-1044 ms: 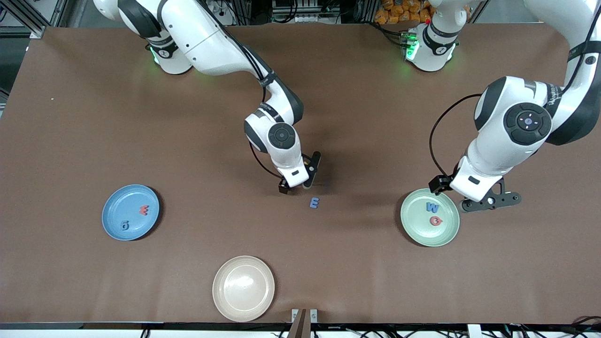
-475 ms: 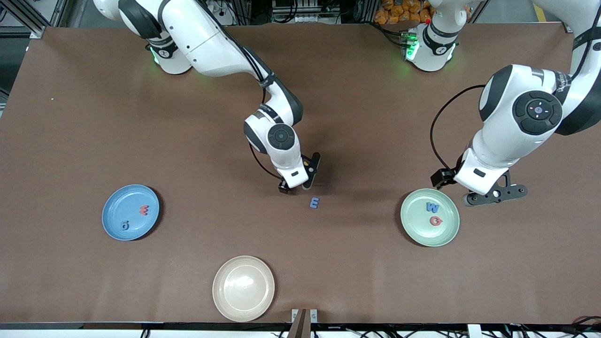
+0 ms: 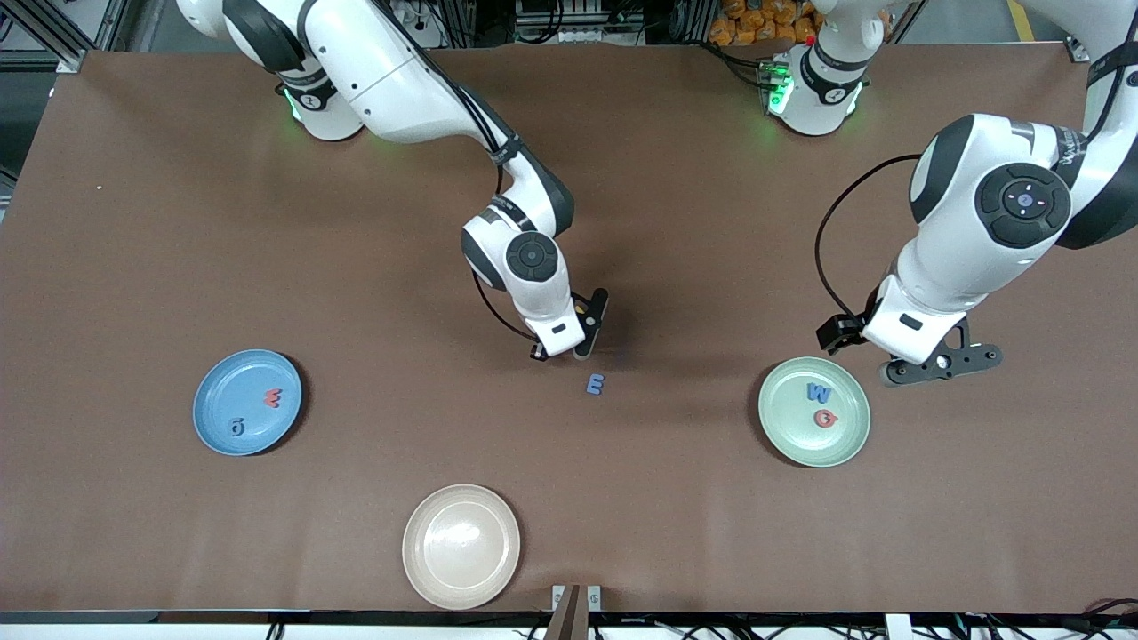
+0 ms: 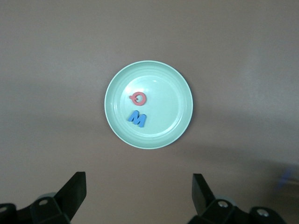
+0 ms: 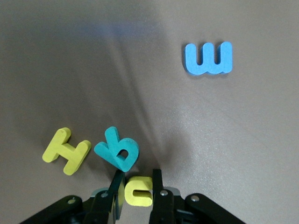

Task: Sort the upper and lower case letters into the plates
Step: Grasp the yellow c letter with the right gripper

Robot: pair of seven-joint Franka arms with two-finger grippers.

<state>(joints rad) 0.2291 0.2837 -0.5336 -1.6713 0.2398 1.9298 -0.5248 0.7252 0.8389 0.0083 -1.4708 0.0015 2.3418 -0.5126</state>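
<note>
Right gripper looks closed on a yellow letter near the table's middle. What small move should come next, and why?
Probably a short straight lift. The right gripper is shut on the yellow letter, and the teal letter leans against it, so rising slowly should free it before carrying it to a plate.

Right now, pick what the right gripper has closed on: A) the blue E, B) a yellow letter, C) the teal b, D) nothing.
B: in the right wrist view the right gripper pinches a yellow letter, with the teal b beside it and the blue E lying apart.
</note>
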